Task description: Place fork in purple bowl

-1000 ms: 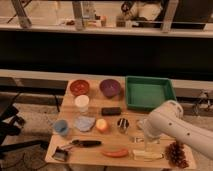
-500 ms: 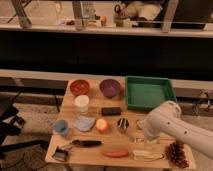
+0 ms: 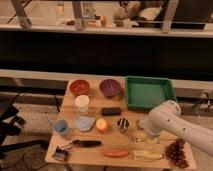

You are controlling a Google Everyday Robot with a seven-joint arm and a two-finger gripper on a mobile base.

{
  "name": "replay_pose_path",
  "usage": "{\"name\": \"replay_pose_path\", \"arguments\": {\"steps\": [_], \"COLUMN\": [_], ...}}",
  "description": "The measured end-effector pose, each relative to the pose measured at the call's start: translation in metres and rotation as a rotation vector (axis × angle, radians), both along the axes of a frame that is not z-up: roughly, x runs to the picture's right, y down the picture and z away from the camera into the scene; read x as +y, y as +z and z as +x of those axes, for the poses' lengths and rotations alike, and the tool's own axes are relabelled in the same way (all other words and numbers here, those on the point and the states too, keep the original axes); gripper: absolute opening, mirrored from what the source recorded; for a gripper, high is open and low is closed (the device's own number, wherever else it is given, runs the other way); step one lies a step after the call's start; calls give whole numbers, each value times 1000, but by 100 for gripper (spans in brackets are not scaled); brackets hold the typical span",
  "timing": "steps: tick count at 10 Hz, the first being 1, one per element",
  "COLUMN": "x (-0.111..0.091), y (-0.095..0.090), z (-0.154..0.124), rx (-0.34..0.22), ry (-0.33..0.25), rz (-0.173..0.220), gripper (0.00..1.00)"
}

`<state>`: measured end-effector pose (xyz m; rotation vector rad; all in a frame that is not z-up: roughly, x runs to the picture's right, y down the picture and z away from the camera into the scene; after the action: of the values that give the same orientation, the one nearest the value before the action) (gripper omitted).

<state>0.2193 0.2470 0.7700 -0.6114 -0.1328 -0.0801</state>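
Note:
The purple bowl stands at the back of the wooden table, between the red bowl and the green tray. My white arm reaches in from the right, and my gripper is low over the table's front right part, well in front of the purple bowl. A thin silvery streak right at the gripper looks like the fork, but the gripper mostly hides it. I cannot tell whether the gripper touches it.
A white cup, black block, blue cup, grey cloth, orange and metal cup fill the middle. In front lie a black-handled tool, red pepper, pale yellow item and dark cluster.

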Motion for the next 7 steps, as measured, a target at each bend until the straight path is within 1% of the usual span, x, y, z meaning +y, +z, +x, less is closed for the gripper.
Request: {"name": "replay_pose_path", "arguments": {"steps": [6, 7], "x": [5, 6], "y": [9, 10], "z": [14, 15], "rx": [35, 37], "ry": [20, 21], "rz": [0, -1], "gripper": [80, 78]}}
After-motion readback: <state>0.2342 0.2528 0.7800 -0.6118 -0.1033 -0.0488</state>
